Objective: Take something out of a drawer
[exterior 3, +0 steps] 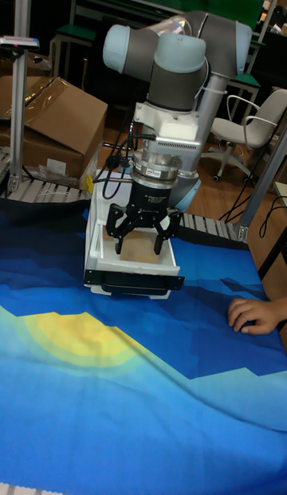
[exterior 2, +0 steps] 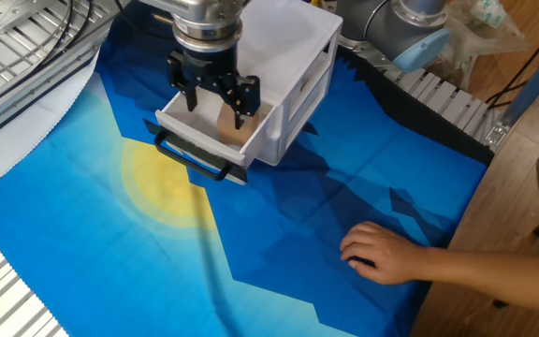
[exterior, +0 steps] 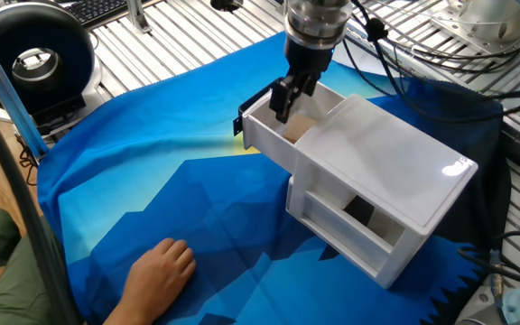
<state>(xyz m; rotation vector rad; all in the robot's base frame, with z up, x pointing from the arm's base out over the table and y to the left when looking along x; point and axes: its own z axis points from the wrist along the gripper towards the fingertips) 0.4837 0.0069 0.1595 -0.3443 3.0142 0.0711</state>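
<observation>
The white drawer (exterior 2: 178, 124) with the black bar handle (exterior 2: 193, 159) stands pulled out of the white two-drawer box (exterior: 382, 176). A tan wooden cube (exterior 2: 233, 132) lies inside it, toward the box side. It also shows as the cube (exterior: 298, 131) and the cube (exterior 3: 141, 254). My gripper (exterior 2: 211, 106) hangs open over the drawer, its black fingers (exterior 3: 119, 233) spread on either side of the cube and dipping into the tray. I cannot tell whether they touch the cube. From the other side the gripper (exterior: 283, 108) hides part of the cube.
A person's hand (exterior 2: 382, 255) rests on the blue and yellow cloth (exterior 2: 157, 234) in front of the box. The lower drawer (exterior: 355, 217) with a dark cut-out is shut. A black round device (exterior: 34, 54) and cables (exterior: 441, 63) lie around the cloth.
</observation>
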